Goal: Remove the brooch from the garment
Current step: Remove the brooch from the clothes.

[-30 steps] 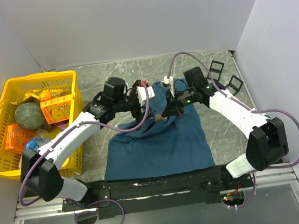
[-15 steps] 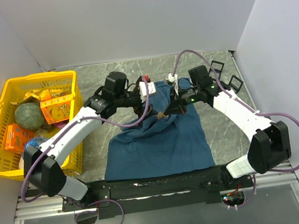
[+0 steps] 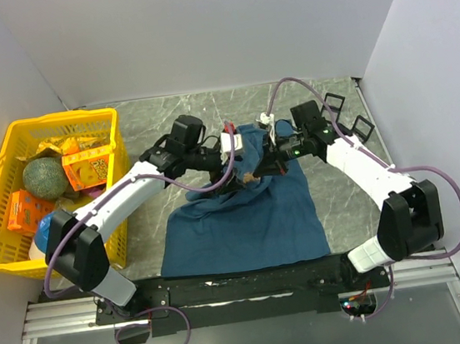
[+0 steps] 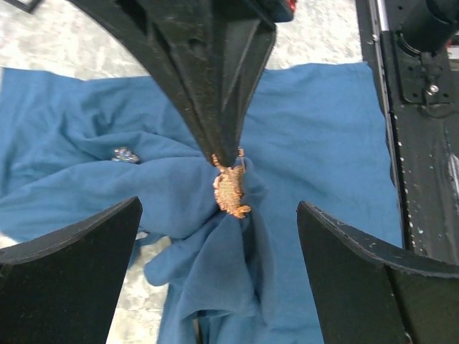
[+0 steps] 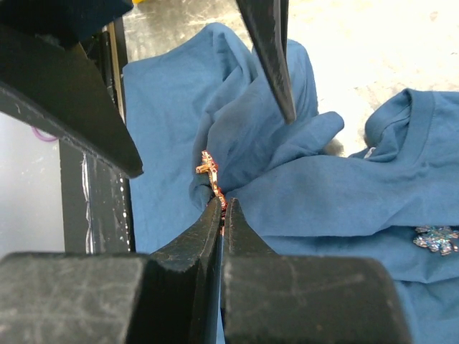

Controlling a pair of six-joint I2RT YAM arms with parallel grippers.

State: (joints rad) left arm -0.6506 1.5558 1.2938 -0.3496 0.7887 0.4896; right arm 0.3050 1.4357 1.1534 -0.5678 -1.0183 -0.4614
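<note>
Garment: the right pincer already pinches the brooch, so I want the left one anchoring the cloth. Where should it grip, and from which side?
Probably the gathered ridge of garment just below the brooch in the left wrist view, coming in from the side opposite the right pincer. The cloth is pulled up there into a narrow fold, which the open left pincer straddles.

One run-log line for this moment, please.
right gripper shut on small copper metal brooch | left gripper open | dark teal cloth T-shirt bunched

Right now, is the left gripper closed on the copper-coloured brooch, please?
No, the left gripper is wide open either side of the copper-coloured brooch, which the right gripper pinches.
</note>
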